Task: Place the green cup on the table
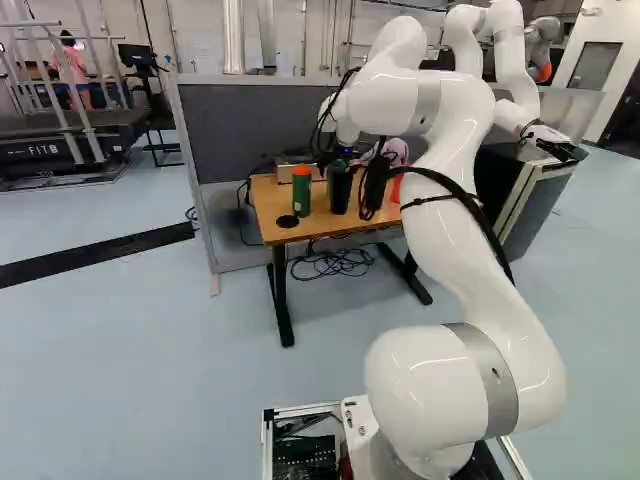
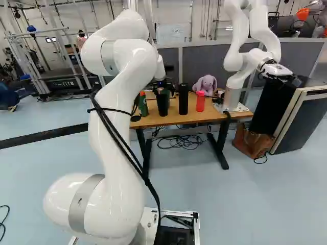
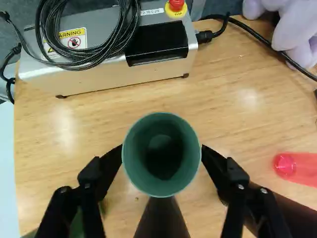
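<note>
The end effector (image 3: 162, 152) is gripping the green cup (image 3: 161, 186), one finger against each side. The cup is over the left part of the counter (image 3: 237, 124) as the right base view shows it, between the black tumbler (image 2: 162, 104) and the grey box (image 3: 114, 77) by the far edge. Its mouth faces the wrist camera, its long axis seemingly near upright. Placing looks in hand; whether its base touches is unclear. Next: seat it level, then release.

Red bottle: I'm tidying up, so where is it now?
In the right base view, the red bottle stands on the table, just right of the tall black bottle and in front of the plush toy.
</note>
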Motion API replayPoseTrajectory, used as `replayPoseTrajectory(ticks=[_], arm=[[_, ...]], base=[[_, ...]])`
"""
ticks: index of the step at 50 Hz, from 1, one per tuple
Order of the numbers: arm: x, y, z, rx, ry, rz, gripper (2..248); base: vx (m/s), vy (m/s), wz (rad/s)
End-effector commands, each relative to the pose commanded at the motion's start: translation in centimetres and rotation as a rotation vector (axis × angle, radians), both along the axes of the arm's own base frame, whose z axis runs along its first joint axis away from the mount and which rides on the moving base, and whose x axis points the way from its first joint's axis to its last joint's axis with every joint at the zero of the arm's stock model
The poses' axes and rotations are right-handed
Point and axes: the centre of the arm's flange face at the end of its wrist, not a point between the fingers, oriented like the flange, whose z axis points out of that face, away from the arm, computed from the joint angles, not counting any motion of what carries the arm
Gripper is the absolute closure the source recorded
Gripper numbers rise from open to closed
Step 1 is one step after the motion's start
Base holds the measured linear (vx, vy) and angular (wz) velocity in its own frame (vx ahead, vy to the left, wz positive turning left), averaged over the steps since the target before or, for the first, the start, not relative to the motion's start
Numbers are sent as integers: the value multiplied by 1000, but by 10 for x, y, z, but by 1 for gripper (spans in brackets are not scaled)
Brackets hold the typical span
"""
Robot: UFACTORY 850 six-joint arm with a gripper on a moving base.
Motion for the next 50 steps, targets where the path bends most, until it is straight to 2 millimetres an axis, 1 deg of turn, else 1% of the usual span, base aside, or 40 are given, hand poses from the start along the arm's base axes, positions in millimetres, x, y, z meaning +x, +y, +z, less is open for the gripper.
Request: replayPoseTrajectory(ticks=[2, 3, 8, 9, 21, 50], arm=[[0, 0, 0, 0, 0, 0, 44], [0, 0, 0, 0, 0, 0, 9], [0, 0, 0, 0, 0, 0, 9], [0, 0, 0, 0, 0, 0, 3], [-1, 0, 3, 0, -4, 0, 3], [-9, 0, 41, -2, -50, 0, 3]], base=[[0, 0, 0], [0, 0, 0], [0, 0, 0], [0, 0, 0], [0, 0, 0], [0, 0, 0]])
